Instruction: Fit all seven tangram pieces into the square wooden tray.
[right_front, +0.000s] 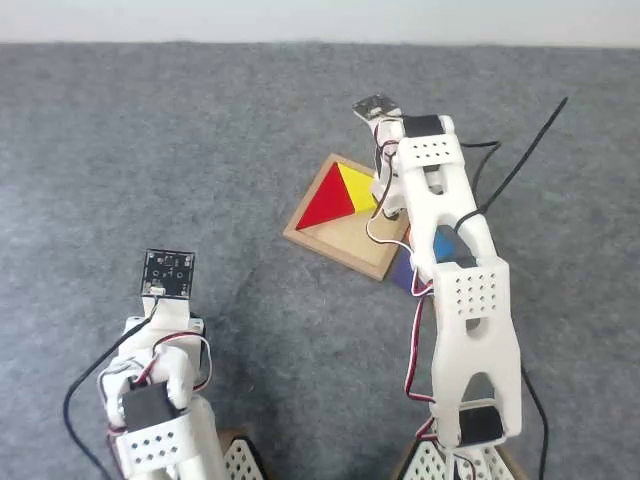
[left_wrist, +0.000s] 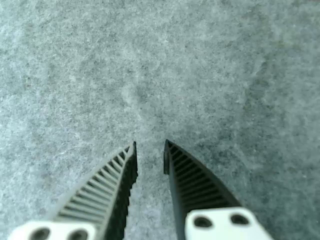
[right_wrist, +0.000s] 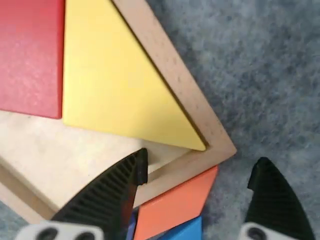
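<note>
Red triangle (right_wrist: 30, 55), yellow triangle (right_wrist: 110, 85) seated in tray (right_wrist: 172, 80). Right tool (right_wrist: 200, 160) spread, empty, above orange piece (right_wrist: 175, 200) just outside tray corner. Likely step: grab orange piece; next needs descent, clench. Left tool (left_wrist: 150, 150) parted, empty, over table (left_wrist: 200, 60).

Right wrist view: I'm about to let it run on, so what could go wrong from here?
1. The open right gripper straddles the corner rim of the tray as well as the orange piece outside it; closing may pinch the rim and drag the tray.
2. One finger is over the tray floor beside the yellow triangle and might nudge it out of place.
</note>
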